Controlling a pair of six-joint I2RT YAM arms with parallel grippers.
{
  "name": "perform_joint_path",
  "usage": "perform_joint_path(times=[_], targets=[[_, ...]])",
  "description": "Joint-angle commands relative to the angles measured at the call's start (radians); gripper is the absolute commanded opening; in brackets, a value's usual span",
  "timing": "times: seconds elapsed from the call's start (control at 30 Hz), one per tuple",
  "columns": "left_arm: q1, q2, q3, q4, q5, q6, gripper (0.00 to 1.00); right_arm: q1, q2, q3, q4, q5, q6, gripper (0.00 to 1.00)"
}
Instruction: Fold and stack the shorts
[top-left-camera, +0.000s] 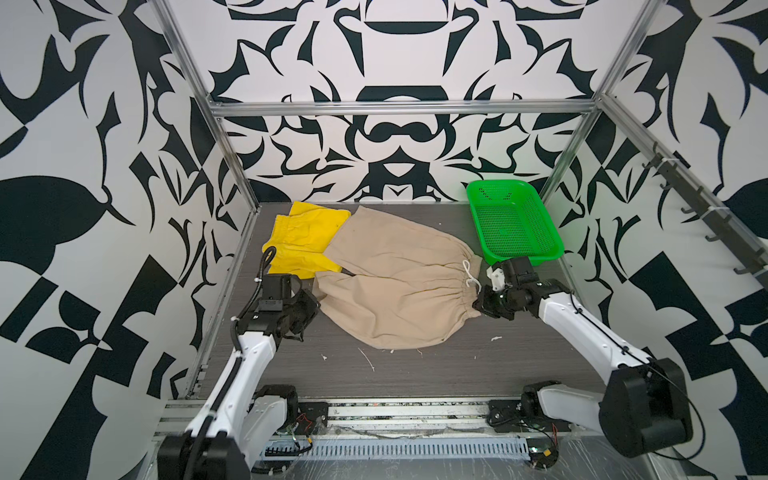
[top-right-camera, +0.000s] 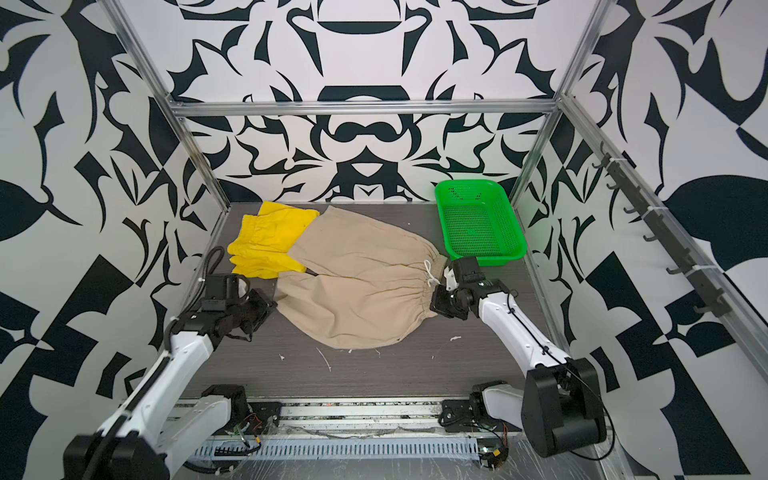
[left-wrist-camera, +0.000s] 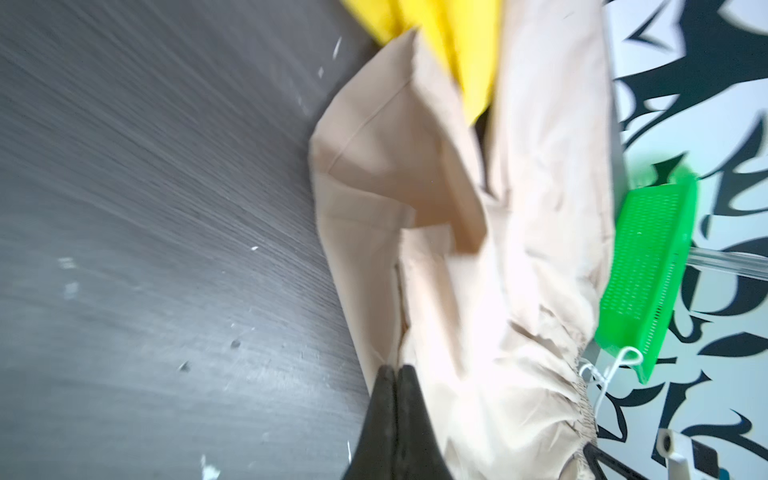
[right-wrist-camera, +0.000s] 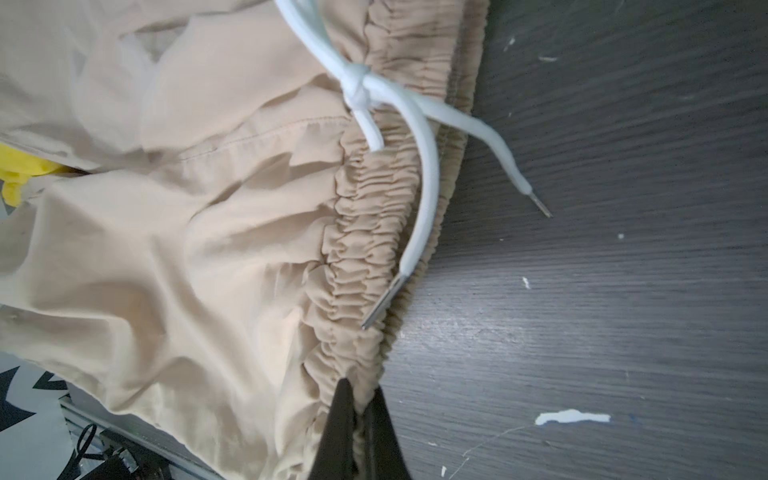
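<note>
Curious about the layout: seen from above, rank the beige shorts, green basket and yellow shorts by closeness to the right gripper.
1. Beige shorts: waistband pinched in the right gripper.
2. Green basket: just behind it, back right.
3. Yellow shorts: across the table, back left.

Beige shorts (top-left-camera: 395, 291), white drawstring (right-wrist-camera: 356, 85), yellow shorts (top-left-camera: 303, 241), green basket (top-left-camera: 513, 224), grey table (top-left-camera: 415, 374), black-and-white patterned walls (top-left-camera: 399, 50)

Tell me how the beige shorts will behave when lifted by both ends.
Probably floppy: the beige shorts lie rumpled, so the middle should sag. Likely light, being thin cloth. The loose white drawstring may dangle.
</note>
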Motion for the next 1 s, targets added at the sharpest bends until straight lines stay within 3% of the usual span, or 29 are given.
perform_joint_path(times=[0.0, 0.27, 0.47, 0.77, 0.97], targets=[[0.005, -0.091, 0.068, -0.257, -0.110, 0.042, 0.00, 0.009, -0.048, 0.064, -0.041, -0.012, 0.015, 0.00], [0.005, -0.165, 0.399, -0.578, -0.333, 0.176, 0.00, 0.045, -0.144, 0.166, -0.133, -0.054, 0.027, 0.00], [0.004, -0.178, 0.616, -0.721, -0.411, 0.233, 0.00, 0.055, -0.232, 0.200, -0.269, -0.053, 0.039, 0.00], [0.005, -0.272, 0.582, -0.791, -0.427, 0.236, 0.00, 0.058, -0.279, 0.100, -0.446, -0.152, 0.062, 0.00], [0.005, -0.136, 0.643, -0.686, -0.462, 0.366, 0.00, 0.058, -0.240, 0.150, -0.515, -0.221, 0.094, 0.00]])
